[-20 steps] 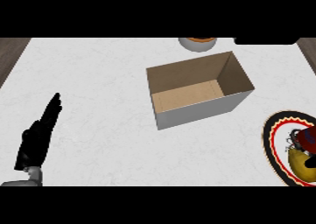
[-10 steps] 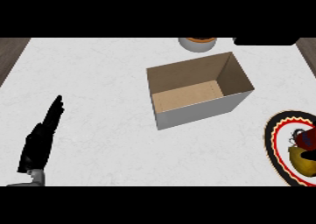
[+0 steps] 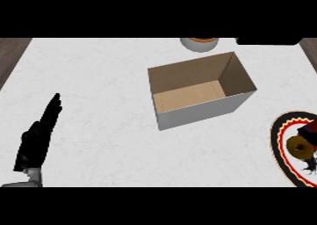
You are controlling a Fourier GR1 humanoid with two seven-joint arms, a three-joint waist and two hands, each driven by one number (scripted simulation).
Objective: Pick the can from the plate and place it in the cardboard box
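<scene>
a: left hand [image 3: 36,140] sits low at the left of the bench [image 3: 109,88], fingers straight and together, pointing up the view. it holds nothing, it's just resting there.

b: and the right hand?

a: hard to say. there are black shapes at the right edge, on the plate [image 3: 280,132], that may be its fingers, but i can't tell whether they're apart or clamped on anything.

b: where's the can?

a: on that plate, at the far right, half cut off by the edge. the can [image 3: 300,147] looks to be lying behind a separate round brassy thing, red body showing. well apart from the box.

b: the box is ready?

a: the cardboard box [image 3: 199,94] stands open in the middle of the bench, tilted a bit off square, inside bare. a bowl [image 3: 199,42] sits beyond it at the far edge.

b: so what can go wrong?

a: first, the grasp. a can on its side can roll on the plate if fingers nudge it before they wrap it. second, the plate rim: drag the can sideways and it may catch or tip the plate.

b: and on the way over?

a: the near wall of the box. carry the can too low and it knocks the wall and shoves the box. letting go from too high could bounce it out.
</scene>
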